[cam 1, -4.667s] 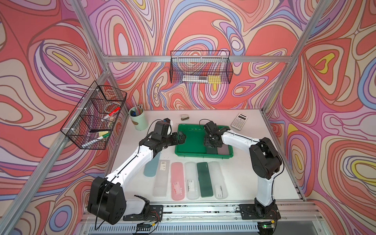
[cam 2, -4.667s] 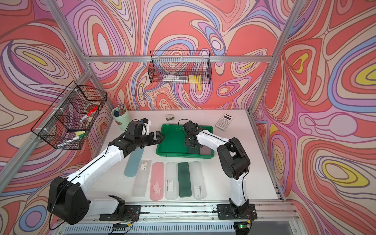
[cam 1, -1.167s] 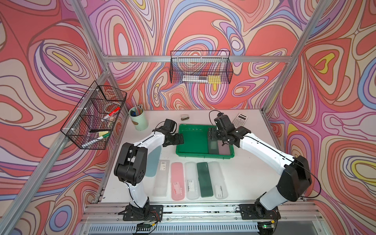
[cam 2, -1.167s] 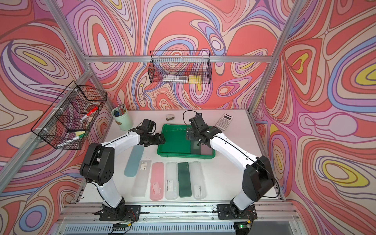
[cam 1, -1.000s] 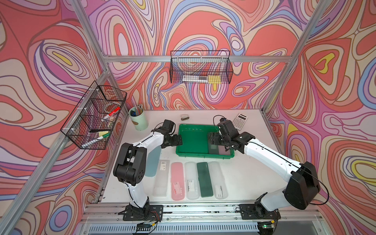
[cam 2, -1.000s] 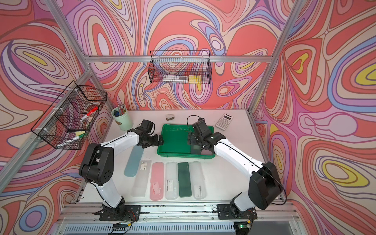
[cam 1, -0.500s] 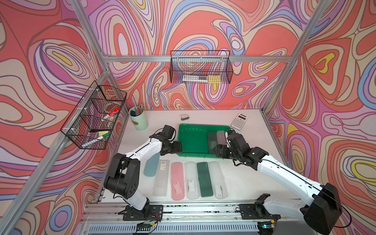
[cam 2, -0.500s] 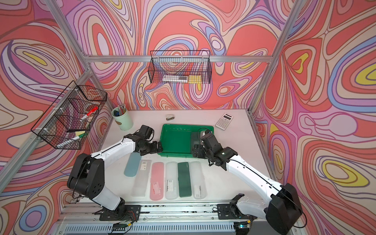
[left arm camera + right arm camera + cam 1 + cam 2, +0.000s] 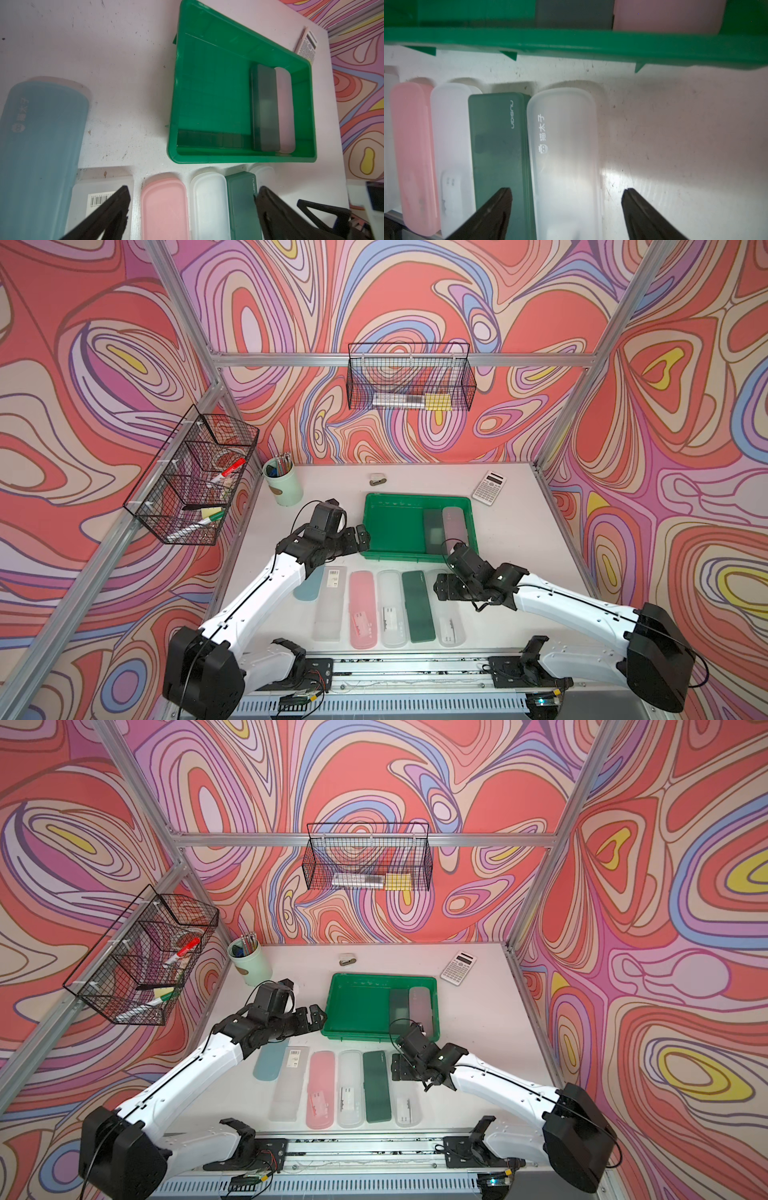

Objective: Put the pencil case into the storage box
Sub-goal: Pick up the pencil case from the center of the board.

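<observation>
The green storage box (image 9: pixel 395 526) holds a dark grey pencil case (image 9: pixel 434 526) and a pale pink one (image 9: pixel 455 524) side by side at its right end. Several pencil cases lie in a row in front of it. My right gripper (image 9: pixel 442 587) is open above the far end of the rightmost, frosted white case (image 9: pixel 564 155), with one finger (image 9: pixel 496 207) over the dark green case (image 9: pixel 496 145) beside it. My left gripper (image 9: pixel 361 537) is open and empty by the box's front left corner, above the row in the left wrist view (image 9: pixel 191 199).
A calculator (image 9: pixel 489 487) lies at the back right. A pen cup (image 9: pixel 282 483) stands at the back left, and a small grey object (image 9: pixel 377 480) lies behind the box. Wire baskets hang on the back wall (image 9: pixel 409 381) and the left wall (image 9: pixel 191 485).
My right gripper has drawn back from the box's right end to the front row, still open. The left gripper has shifted slightly forward along the box's left edge.
</observation>
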Controlling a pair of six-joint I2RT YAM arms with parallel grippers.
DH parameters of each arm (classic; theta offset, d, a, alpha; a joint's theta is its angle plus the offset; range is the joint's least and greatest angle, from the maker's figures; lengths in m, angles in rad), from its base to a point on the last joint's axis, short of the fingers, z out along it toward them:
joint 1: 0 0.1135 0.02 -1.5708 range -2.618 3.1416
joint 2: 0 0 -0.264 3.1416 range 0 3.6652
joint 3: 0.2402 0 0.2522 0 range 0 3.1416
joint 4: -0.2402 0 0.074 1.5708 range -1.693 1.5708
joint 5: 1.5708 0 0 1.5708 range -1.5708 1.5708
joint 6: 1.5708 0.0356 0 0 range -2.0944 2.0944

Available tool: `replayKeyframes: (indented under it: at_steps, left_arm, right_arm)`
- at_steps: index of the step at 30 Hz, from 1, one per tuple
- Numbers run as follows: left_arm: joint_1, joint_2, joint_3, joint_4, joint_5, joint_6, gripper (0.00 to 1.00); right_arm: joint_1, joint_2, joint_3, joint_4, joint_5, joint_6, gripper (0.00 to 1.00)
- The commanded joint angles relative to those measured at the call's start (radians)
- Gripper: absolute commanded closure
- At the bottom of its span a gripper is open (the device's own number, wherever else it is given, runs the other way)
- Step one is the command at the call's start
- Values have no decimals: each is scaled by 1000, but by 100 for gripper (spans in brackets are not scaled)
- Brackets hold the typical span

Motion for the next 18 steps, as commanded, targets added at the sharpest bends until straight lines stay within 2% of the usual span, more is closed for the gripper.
replayKeyframes:
  at_steps: [1,7,12,18]
  left_arm:
    - [-4,-44,-30,21,9,-12,2]
    - [-5,-97,-44,27,19,-20,1]
    - [-5,-83,-42,94,76,-62,1]
    - [-5,-76,-34,112,67,-80,1]
  right_arm:
    - [32,16,-21,16,29,28,14]
    - [48,28,-53,49,10,42,13]
    - [81,71,-48,43,46,59,13]
    - [111,151,-3,31,79,67,13]
